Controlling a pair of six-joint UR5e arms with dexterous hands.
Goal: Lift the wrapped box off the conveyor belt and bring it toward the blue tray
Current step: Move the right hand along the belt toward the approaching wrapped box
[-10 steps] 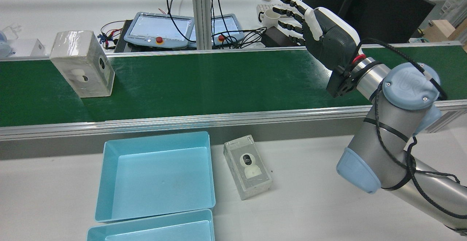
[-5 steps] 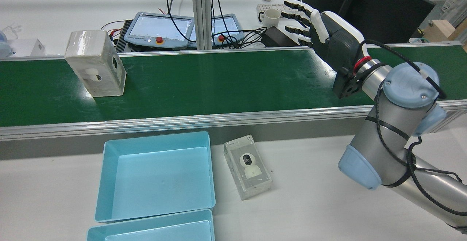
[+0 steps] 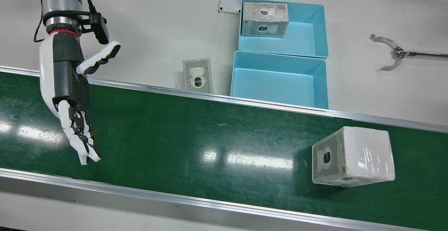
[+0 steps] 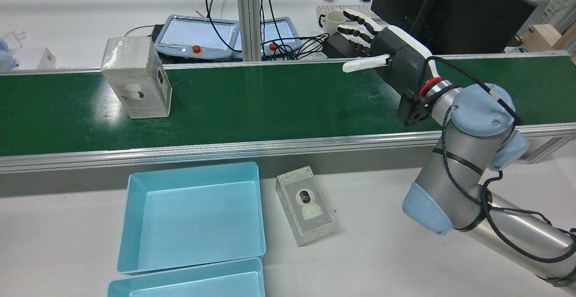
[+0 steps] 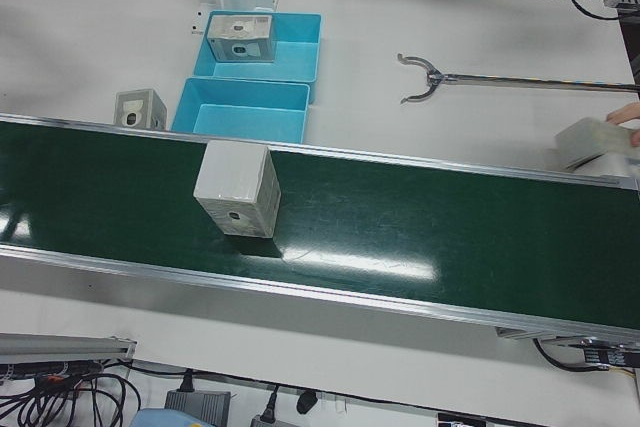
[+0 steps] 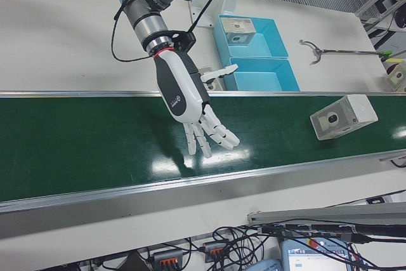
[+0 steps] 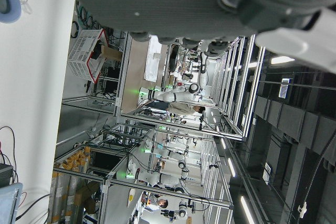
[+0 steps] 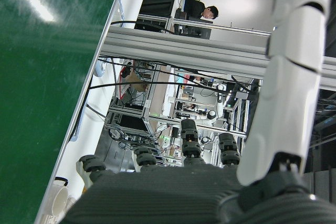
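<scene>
Right hand [image 4: 382,49] of mine hovers empty, fingers spread, over the conveyor belt [image 4: 270,99]; my left hand is only a blurred sliver, state unreadable. Wrapped box [image 4: 136,77] stands upright well apart, toward the belt's far edge, blue tray [image 4: 193,216] beyond the near rail.

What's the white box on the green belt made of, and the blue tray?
The wrapped box looks like cardboard under clear plastic film: shiny wrinkles catch the light. The blue tray looks like smooth, moulded hard plastic with a slight sheen. The belt seems glossy, rubbery material.

at least four wrapped boxes [image 3: 351,155], two blue trays [image 3: 280,84], one conveyor belt [image 3: 175,140]
</scene>
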